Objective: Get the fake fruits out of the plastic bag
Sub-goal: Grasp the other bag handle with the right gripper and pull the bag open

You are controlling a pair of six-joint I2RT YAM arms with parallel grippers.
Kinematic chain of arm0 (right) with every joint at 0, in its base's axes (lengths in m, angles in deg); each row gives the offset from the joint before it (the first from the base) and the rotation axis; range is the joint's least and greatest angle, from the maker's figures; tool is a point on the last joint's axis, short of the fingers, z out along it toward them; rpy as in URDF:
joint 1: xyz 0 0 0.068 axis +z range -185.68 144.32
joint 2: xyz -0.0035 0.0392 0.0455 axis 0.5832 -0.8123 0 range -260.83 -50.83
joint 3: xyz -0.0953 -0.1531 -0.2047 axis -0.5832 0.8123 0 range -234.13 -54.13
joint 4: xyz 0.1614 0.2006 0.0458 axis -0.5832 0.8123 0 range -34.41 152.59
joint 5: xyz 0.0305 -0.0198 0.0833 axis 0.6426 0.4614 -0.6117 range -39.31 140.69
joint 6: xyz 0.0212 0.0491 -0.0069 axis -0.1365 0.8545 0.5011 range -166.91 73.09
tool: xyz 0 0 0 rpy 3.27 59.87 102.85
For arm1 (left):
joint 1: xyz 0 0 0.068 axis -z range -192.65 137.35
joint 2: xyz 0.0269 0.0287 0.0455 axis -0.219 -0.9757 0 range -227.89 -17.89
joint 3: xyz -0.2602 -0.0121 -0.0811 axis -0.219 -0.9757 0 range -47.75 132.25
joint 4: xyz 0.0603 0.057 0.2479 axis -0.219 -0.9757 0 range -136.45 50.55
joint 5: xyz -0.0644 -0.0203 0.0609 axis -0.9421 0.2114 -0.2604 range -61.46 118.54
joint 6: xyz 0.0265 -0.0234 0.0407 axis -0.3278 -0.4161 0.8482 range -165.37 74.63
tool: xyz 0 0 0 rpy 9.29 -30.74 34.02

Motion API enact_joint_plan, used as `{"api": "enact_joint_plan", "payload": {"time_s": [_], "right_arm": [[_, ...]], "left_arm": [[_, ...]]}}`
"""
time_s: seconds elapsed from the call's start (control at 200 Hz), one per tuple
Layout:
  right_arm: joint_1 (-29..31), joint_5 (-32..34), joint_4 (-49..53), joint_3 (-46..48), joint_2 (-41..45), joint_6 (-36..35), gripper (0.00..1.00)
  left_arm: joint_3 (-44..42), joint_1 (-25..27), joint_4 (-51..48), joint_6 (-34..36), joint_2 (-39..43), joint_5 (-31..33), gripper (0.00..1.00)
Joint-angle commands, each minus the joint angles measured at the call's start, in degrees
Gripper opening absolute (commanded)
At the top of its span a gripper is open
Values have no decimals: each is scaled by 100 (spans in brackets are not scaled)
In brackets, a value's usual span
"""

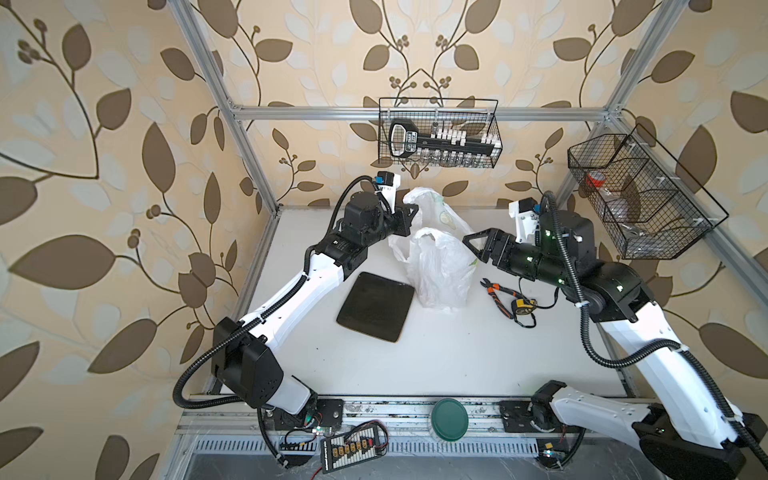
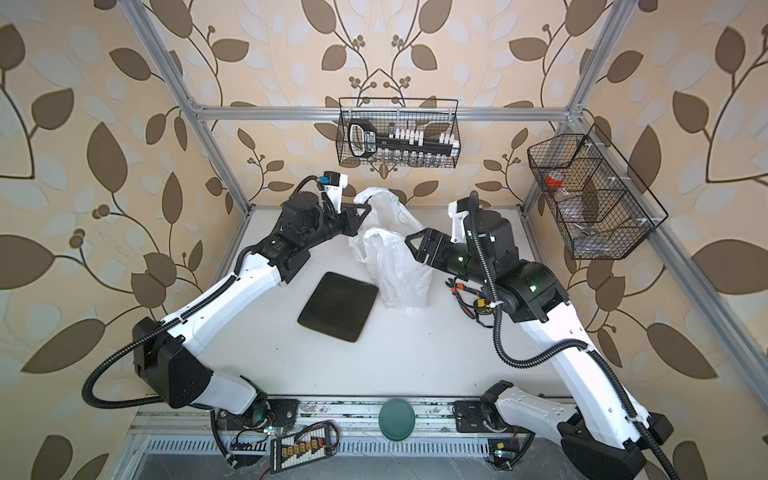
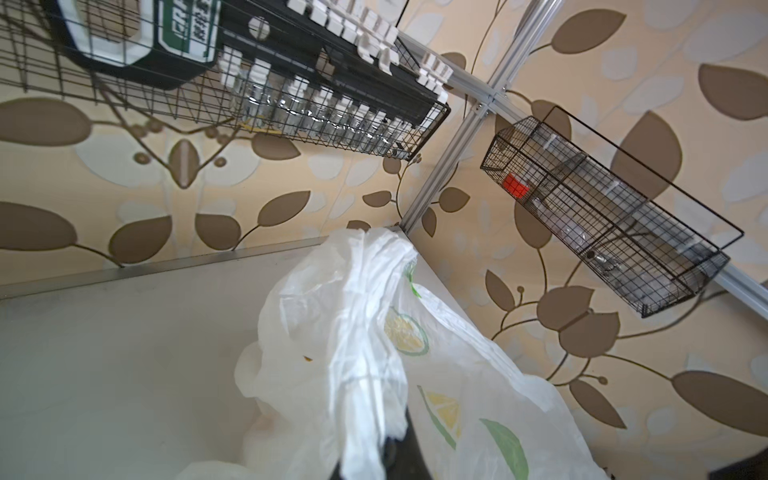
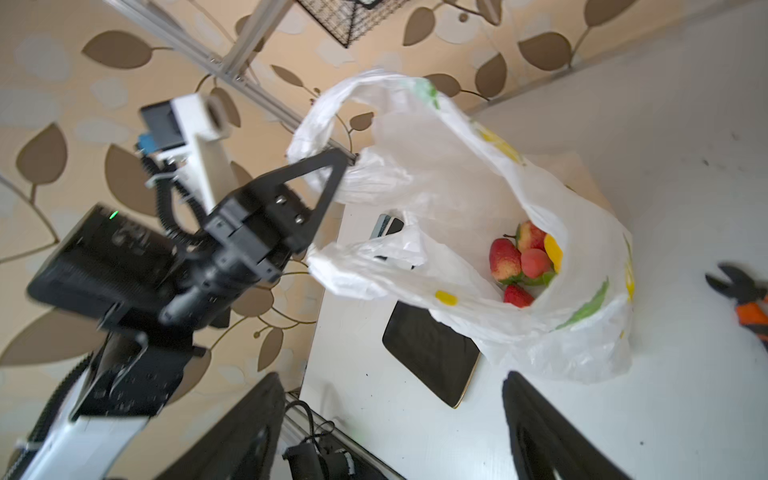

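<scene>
White tabletop, leaf wallpaper behind. Left gripper was seen clamped on one handle loop of the plastic bag. Right gripper was spread wide, empty, just beside the bag mouth. Film was judged thin, limp, slippery, so best taken at a bunched loop. Fake fruits, glossy red/yellow and prob. light, were seen deep inside.

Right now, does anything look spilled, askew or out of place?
Nothing spilled: the fake fruits sit inside the plastic bag, one handle pinched by the left gripper. Only strays: orange-handled cutters and a tape measure on the table beside the bag.
</scene>
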Motion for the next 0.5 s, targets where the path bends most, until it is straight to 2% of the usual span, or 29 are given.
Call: {"api": "enact_joint_plan", "payload": {"time_s": [0.0,0.055,0.28,0.34,0.495], "right_arm": [[-295,216,286,94,-280,1036,89],[-329,293,271,6,-532,991,99],[-345,461,360,-295,-1401,947,98],[-350,428,331,-250,-1492,954,86],[-399,571,67,-217,-1514,622,47]], "left_arm": [[-134,158,256,-418,377,438,0],[-182,219,231,-416,424,458,0],[-378,342,193,-423,615,571,0],[-402,349,161,-422,651,594,0],[-459,343,266,-347,710,868,0]]}}
